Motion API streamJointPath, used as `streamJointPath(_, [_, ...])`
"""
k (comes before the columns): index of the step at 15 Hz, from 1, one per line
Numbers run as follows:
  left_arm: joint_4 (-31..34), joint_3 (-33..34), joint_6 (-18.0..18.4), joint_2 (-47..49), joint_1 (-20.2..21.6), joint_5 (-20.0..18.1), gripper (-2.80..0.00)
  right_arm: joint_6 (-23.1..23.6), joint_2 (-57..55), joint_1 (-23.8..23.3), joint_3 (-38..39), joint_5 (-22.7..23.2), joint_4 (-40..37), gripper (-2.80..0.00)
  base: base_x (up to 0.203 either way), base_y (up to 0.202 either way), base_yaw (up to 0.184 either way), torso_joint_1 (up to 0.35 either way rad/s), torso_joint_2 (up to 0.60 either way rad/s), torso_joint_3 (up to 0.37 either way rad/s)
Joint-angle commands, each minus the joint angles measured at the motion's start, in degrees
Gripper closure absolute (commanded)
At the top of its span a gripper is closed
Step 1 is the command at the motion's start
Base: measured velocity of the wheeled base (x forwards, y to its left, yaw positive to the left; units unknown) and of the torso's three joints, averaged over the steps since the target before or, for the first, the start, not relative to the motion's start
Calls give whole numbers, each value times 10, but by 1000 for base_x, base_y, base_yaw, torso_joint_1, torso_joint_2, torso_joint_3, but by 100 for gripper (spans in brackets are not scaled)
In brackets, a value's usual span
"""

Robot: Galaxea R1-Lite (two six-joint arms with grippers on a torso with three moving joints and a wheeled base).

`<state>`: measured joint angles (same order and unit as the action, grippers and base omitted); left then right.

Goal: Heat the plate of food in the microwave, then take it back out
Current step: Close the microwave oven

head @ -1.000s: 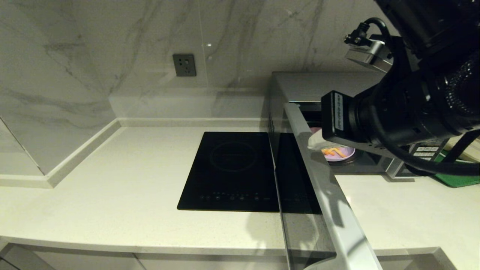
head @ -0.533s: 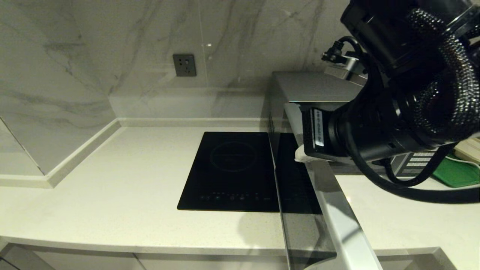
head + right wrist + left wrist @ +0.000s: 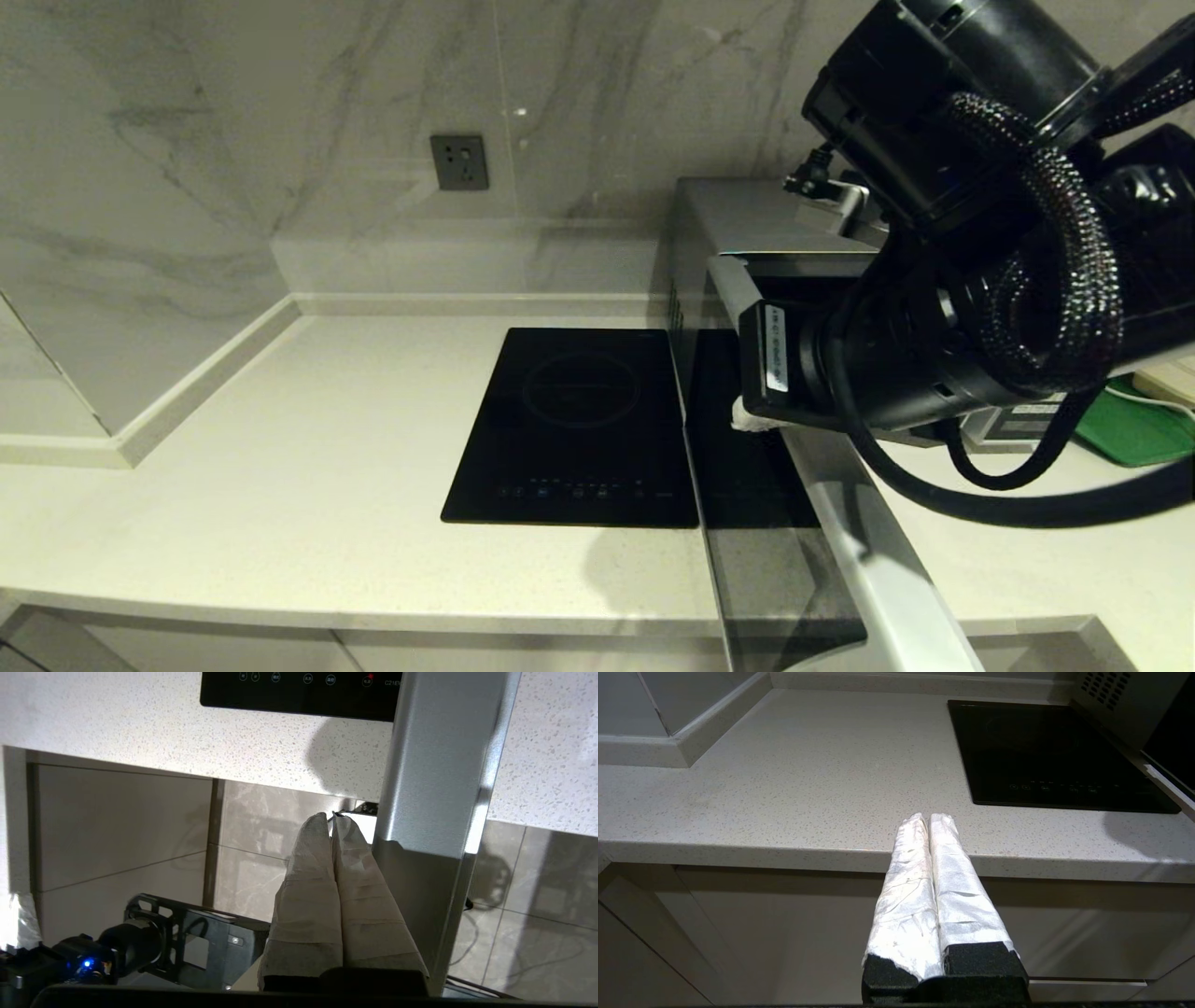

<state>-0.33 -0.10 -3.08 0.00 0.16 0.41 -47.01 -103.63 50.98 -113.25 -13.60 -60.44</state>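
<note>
Now the microwave (image 3: 747,219), one at the upper right of the head view, is being closed: its door (image 3: 840,551) is being pushed by the right claw (image 3: 747,417), jaws together. One hob (image 3: 579,425) is lying mid-frame. The plate of food, visible a second ago, is being hidden by the arm. The left claw (image 3: 928,820), jaws together, is being held idle above the bench (image 3: 794,774) edge.
</note>
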Motion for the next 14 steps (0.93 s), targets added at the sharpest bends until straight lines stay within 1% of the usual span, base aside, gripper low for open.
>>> streamJointPath(1, [0,0,0,0,0,0,0,-9,11,-1,2,-5,-4,0,0,0,0,0,0,0])
streamJointPath(3, [0,-1,0,0,0,0,0,-21,19,-15,25,-15,-4,0,0,0,0,0,0,0])
streamJointPath(5, [0,0,-1,0,0,0,0,-46,30,-35,63,-50,-3,0,0,0,0,0,0,0])
streamJointPath(6, [0,0,-1,0,0,0,0,-57,39,-45,76,-55,-3,0,0,0,0,0,0,0])
streamJointPath(11, [0,0,0,0,0,0,0,-63,82,-116,124,-62,2,0,0,0,0,0,0,0])
streamJointPath(12, [0,0,-1,0,0,0,0,-67,87,-136,133,-69,5,0,0,0,0,0,0,0])
streamJointPath(14, [0,0,-1,0,0,0,0,-79,94,-168,178,-96,31,0,0,0,0,0,0,0])
